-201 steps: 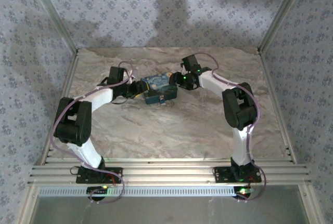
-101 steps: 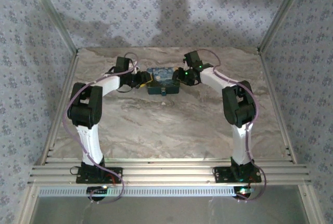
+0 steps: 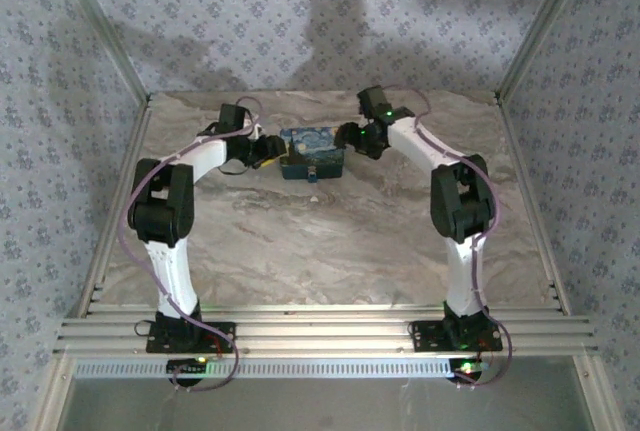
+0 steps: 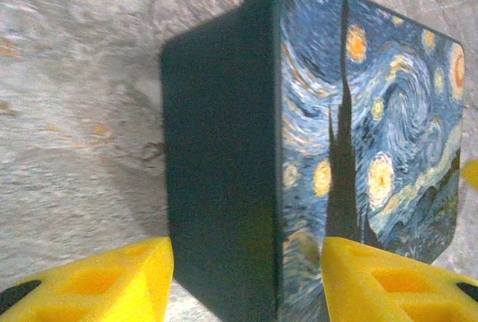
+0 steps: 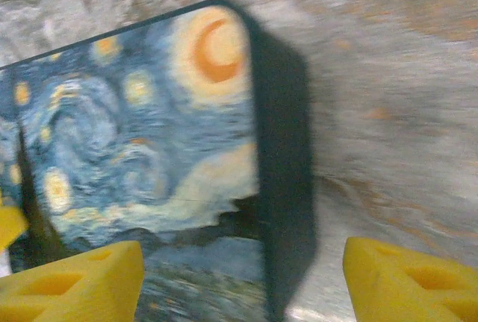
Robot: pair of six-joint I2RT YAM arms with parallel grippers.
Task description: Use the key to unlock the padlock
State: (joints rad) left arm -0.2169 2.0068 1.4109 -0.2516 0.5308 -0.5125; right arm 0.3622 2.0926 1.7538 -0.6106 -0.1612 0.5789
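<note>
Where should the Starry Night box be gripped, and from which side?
Probably take the Starry Night box at its short ends, left gripper from the left, right gripper from the right. It lies flat, painted lid up, too broad for one gripper; its shallow dark end wall fits between open fingers.

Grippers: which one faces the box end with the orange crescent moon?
The right gripper: the moon sits at its end of the box; the left gripper faces the dark cypress.

A painted box sits on marble between 2 parted yellow jaws.
</note>
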